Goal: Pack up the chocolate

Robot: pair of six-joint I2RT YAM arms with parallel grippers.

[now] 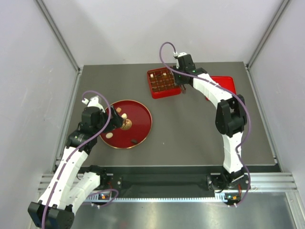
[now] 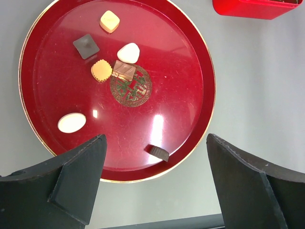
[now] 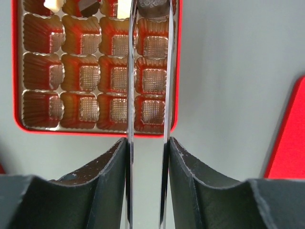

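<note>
- Black fingers (image 2: 78, 176) of the left end effector (image 2: 156, 143) stand wide apart at the bottom of the left wrist view, holding nothing, above the near rim of a round red plate (image 2: 200, 62).
- Seven chocolate pieces lie on that plate, none touching the fingers: a tan diamond (image 2: 109, 21), a dark square (image 2: 86, 46), a white oval (image 2: 128, 52), and a tan scalloped piece (image 2: 101, 70) just beside a pale brown square (image 2: 125, 71).
- The other two are a second white oval (image 2: 72, 122) near the left rim and a small dark piece (image 2: 159, 151) by the near rim.
- A gold crest (image 2: 131, 88) marks the middle of the plate.
- The right end effector (image 3: 147, 148) is clamped on thin metal tongs (image 3: 129, 95), whose two blades run forward side by side over a red box (image 3: 16, 71).
- Between the blade tips, at the top edge of the right wrist view, sits a dark chocolate (image 3: 152, 5), over the right-hand column of cups. I cannot tell whether it rests in a cup or hangs above it.
- Inside the box is a gold-brown tray of square cups (image 3: 81, 76). Cropped white and dark pieces show in its far row.
- From above, the box stands at the far middle of the tabletop (image 1: 190, 133), close to the plate at the near left.
- A red lid (image 1: 224, 85) lies to the right of the box, partly under the right arm.
</note>
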